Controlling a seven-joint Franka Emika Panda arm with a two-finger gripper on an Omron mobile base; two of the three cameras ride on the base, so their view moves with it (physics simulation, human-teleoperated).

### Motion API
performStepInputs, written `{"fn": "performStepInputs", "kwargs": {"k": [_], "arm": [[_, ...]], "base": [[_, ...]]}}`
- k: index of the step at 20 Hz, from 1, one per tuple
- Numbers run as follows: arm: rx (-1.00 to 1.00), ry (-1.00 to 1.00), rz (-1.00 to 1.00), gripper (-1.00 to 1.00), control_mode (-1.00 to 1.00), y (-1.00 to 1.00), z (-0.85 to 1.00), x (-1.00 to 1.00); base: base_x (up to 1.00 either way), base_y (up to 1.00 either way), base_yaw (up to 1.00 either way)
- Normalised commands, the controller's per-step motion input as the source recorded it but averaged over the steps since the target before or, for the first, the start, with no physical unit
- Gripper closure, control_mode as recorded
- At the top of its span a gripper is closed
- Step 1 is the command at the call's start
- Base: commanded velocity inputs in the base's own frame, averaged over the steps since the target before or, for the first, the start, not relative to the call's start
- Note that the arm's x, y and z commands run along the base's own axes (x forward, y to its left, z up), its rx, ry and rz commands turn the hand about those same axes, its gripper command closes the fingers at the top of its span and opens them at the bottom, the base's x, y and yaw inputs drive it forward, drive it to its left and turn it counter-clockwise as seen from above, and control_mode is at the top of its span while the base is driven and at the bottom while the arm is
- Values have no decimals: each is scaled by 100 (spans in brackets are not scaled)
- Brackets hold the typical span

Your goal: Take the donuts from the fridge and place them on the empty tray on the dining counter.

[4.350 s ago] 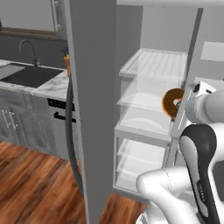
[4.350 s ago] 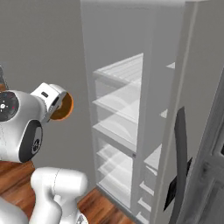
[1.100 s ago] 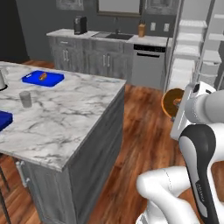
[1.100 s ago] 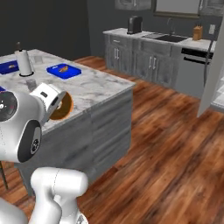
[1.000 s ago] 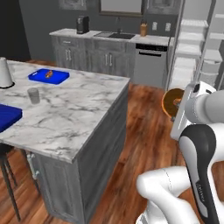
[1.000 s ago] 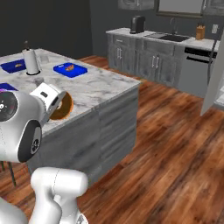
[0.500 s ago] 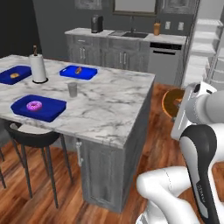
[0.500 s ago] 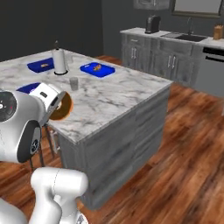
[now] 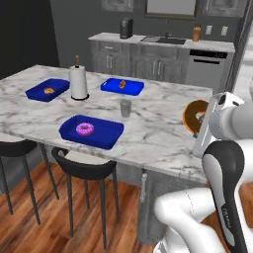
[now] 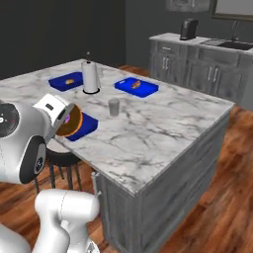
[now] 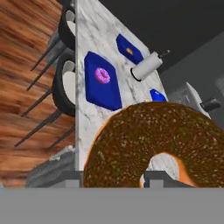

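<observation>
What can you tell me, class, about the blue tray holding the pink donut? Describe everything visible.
The tray is a shallow royal-blue rectangle with rounded corners and a raised rim, looking like smooth plastic. It lies flat on the marble counter near the edge above the dark stools. A pink donut with pale sprinkles lies in its left half; the other half is bare. A grey cup stands apart behind it.

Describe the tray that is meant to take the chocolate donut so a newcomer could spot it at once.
Start at the marble dining counter and look to its near edge, above the dark stools. The blue tray there lies closest to that edge, in front of the paper towel roll. Unlike the two trays behind it holding small orange-brown pastries, it carries a pink frosted donut.
</observation>
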Motion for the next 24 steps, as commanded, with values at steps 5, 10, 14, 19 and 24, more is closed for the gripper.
{"fn": "performStepInputs", "kwargs": {"k": [5, 10, 14, 19, 24], "arm": [[0, 0, 0, 100, 100, 0, 0, 0], [0, 0, 0, 100, 100, 0, 0, 0], [0, 0, 0, 100, 100, 0, 0, 0], [0, 0, 0, 100, 100, 0, 0, 0], [0, 0, 0, 100, 100, 0, 0, 0]], "base": [[44, 100, -4], [17, 100, -3], [13, 100, -8], [8, 54, -16], [10, 0, -22]]}}
